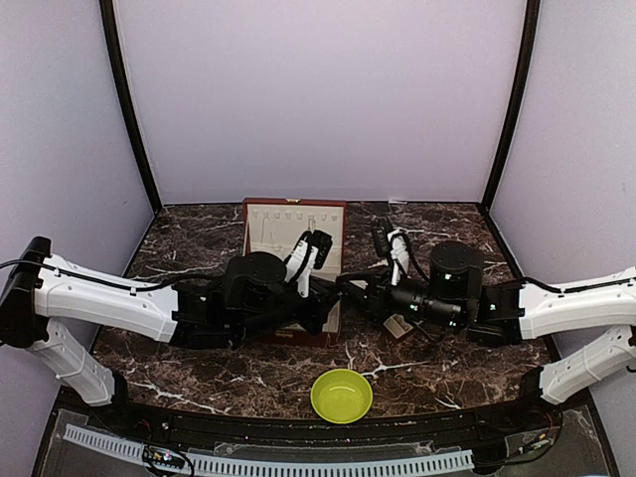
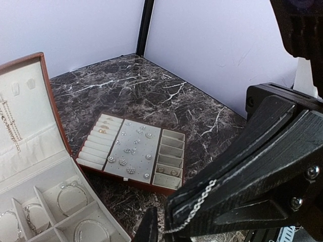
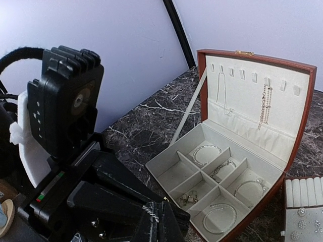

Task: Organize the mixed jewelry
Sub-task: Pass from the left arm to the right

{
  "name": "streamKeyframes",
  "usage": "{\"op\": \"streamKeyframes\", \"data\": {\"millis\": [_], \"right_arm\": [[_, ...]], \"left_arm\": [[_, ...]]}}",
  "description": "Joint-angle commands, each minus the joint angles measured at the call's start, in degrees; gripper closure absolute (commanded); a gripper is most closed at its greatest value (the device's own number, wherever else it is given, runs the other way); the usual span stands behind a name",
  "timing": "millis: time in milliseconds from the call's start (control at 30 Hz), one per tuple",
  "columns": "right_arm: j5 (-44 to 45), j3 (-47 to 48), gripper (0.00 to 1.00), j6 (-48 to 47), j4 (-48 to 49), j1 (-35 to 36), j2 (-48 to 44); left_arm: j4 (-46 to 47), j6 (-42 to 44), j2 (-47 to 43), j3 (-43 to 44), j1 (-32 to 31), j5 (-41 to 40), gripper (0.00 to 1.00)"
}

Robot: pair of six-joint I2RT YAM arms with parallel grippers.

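Observation:
A thin silver chain [image 2: 198, 201] hangs between my two grippers above the table. My right gripper [image 3: 160, 224] is shut on the chain [image 3: 151, 210]. My left gripper [image 2: 161, 228] meets it tip to tip, and its jaws stand very close, but its grip does not show. In the top view the left gripper [image 1: 328, 295] and the right gripper [image 1: 348, 285] touch just right of the open red-brown box [image 1: 293, 214]. Silvery hoops [image 3: 219, 217] lie in the box's compartments. Tiny pale pieces [image 2: 131, 151] sit on the flat tray [image 2: 121, 177].
A lime-green bowl [image 1: 341, 395] stands near the front edge, in front of both grippers. The box lid [image 3: 257, 91] stands upright with chains hanging inside. The tray [image 3: 303, 212] lies beside the box, mostly under my right arm in the top view. Purple walls enclose the marble table [image 1: 199, 238].

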Motion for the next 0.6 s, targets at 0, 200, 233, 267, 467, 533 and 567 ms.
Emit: {"op": "streamKeyframes", "data": {"millis": [0,200,233,267,467,533,567], "right_arm": [[-0.63,3.54,1.00,1.71,-3.60,0.49,0.81],[0.81,6.13,1.00,2.94,-7.15,0.48,0.84],[1.20,6.41,1.00,3.19,-7.65,0.45,0.75],[1.63,6.68,1.00,3.42,-8.18,0.45,0.57],[4.24,8.53,1.00,4.78,-11.04,0.44,-0.60],[4.39,8.89,1.00,4.97,-11.46,0.45,-1.05],[4.39,8.96,1.00,5.05,-11.61,0.44,-1.30]], "left_arm": [[6.33,2.69,0.51,-1.58,0.03,0.79,0.90],[7.97,2.58,1.08,-2.75,0.03,0.07,0.88],[8.00,2.52,1.17,-2.96,0.03,-0.39,0.88],[8.06,2.36,1.22,-3.10,0.03,-0.56,0.87],[8.55,1.17,1.99,-4.47,0.03,-1.33,0.83],[9.17,0.93,2.48,-5.06,0.03,-1.19,0.81],[9.43,0.82,2.57,-5.39,0.03,-0.99,0.80]]}}
